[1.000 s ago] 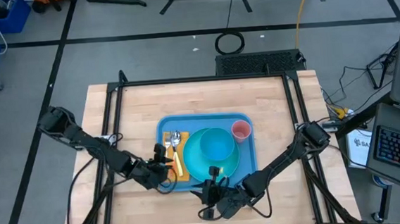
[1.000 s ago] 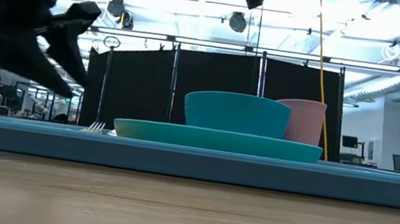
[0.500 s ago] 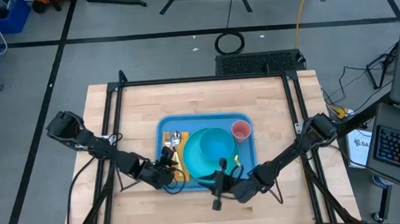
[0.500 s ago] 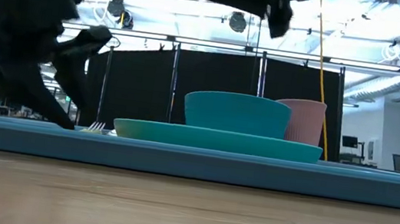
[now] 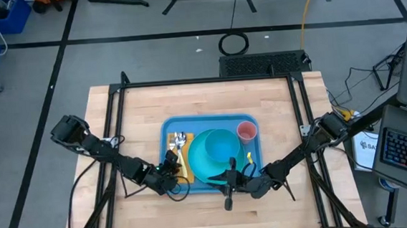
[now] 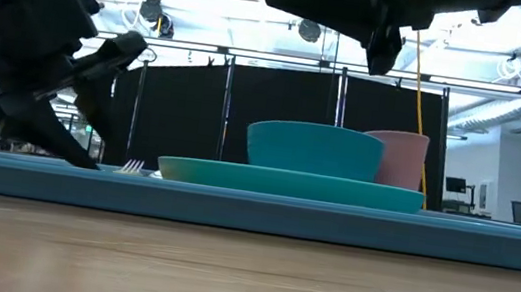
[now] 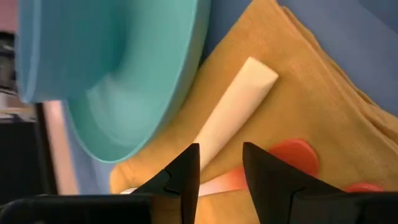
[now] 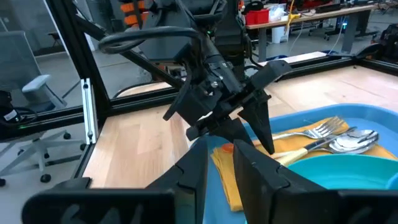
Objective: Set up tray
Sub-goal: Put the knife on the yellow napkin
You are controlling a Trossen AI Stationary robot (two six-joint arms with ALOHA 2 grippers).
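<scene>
Two tools work at the near edge of the tray [image 5: 208, 124], which lies flat at the middle of the table [image 5: 145, 104]. Just ahead of the left tool [image 5: 171, 164] lies a yellow-orange napkin [image 7: 298, 118] with a pale utensil handle [image 7: 233, 112] on it; its fingers [image 7: 186, 174] stand slightly spread, and it seems they pinch nothing, though their tips are hard to read. Beyond that napkin sits a teal plate [image 5: 217, 156] carrying a bowl [image 6: 313, 148], with a pink cup [image 5: 246, 131] farther off. The right tool [image 5: 228, 185] hovers above the tray's near rim, fingers [image 8: 196, 168] narrowly apart and empty.
</scene>
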